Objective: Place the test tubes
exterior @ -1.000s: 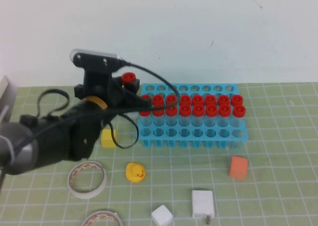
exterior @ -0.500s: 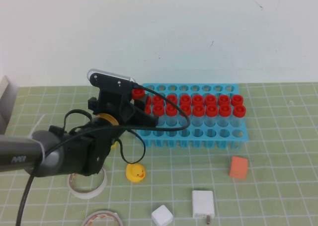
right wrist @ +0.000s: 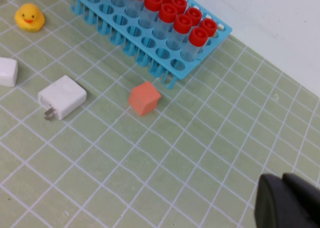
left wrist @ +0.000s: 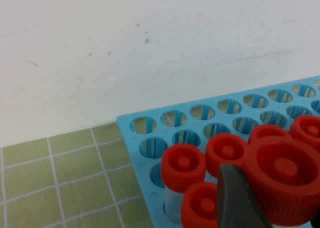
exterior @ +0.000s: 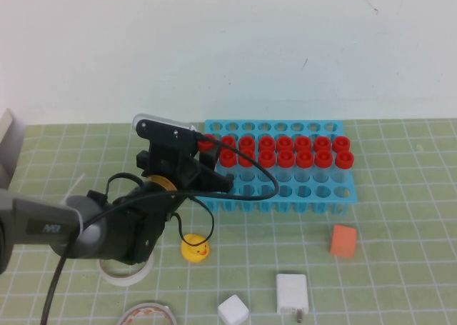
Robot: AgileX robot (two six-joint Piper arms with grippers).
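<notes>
**Red-capped test tube gripped at the blue rack's left end**

Nearest, the right gripper hovers over the green table, jaws closed, well apart from the rack. Further out lie a white charger and a yellow duck. Beyond them the left gripper holds the upright test tube in its jaws.

Left arm: a grey rounded link is noted, with a dark band carrying white lettering, unreadable. The black wrist section is joined to it by a yellow ring. A black bracket with a pale top plate and small bright screw heads is mounted above. Thin black cables are looped beside the left gripper, black, at the arm's far end. The right gripper is seen only in its own wrist view: black, blunt, round-edged.
</notes>
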